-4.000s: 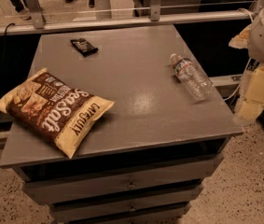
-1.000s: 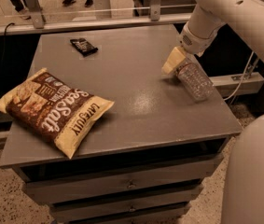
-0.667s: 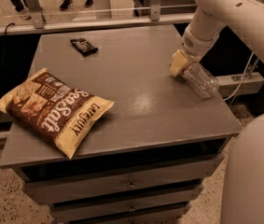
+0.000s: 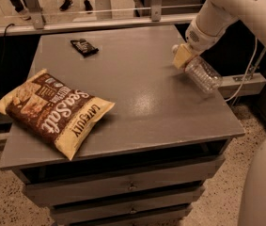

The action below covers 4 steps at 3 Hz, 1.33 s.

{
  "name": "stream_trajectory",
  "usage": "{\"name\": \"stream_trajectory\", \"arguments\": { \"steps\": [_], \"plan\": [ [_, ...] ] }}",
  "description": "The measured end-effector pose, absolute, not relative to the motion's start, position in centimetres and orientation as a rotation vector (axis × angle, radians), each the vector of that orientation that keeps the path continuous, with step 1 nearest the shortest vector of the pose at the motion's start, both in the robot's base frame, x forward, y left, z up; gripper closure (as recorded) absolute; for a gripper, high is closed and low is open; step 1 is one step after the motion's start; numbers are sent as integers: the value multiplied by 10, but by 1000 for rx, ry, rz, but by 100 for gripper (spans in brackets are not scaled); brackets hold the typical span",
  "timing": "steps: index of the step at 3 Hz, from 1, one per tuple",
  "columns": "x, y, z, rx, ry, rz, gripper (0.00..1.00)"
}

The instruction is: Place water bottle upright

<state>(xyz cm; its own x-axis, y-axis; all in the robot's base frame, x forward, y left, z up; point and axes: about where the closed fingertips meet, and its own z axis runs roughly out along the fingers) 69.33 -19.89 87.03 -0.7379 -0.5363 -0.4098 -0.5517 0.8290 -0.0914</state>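
The water bottle (image 4: pixel 204 74) is a clear ribbed bottle lying on its side near the right edge of the grey table (image 4: pixel 137 98). Its white cap (image 4: pixel 175 47) points to the far left. My gripper (image 4: pixel 183 55) comes down from the white arm (image 4: pixel 226 8) at the upper right and is shut on the bottle's upper part, hiding the label band. I cannot tell whether the bottle's base end still touches the tabletop.
A large brown and yellow chip bag (image 4: pixel 55 109) lies at the table's front left. A small dark snack packet (image 4: pixel 83 46) lies at the far left. Drawers (image 4: pixel 128 187) sit under the tabletop. A railing and people's legs stand behind the table.
My gripper has come in from the right and closed over the bottle's upper part. The bottle's cap end has since shifted slightly up and to the right.
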Motion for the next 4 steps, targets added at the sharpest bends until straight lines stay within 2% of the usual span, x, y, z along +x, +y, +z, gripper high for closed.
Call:
{"name": "stream_trajectory", "arguments": {
  "steps": [1, 2, 4],
  "plan": [
    [707, -166, 903, -912, 2367, 204, 100],
    [721, -133, 934, -970, 2090, 421, 100],
    [710, -122, 969, -966, 1611, 735, 100]
  ]
}}
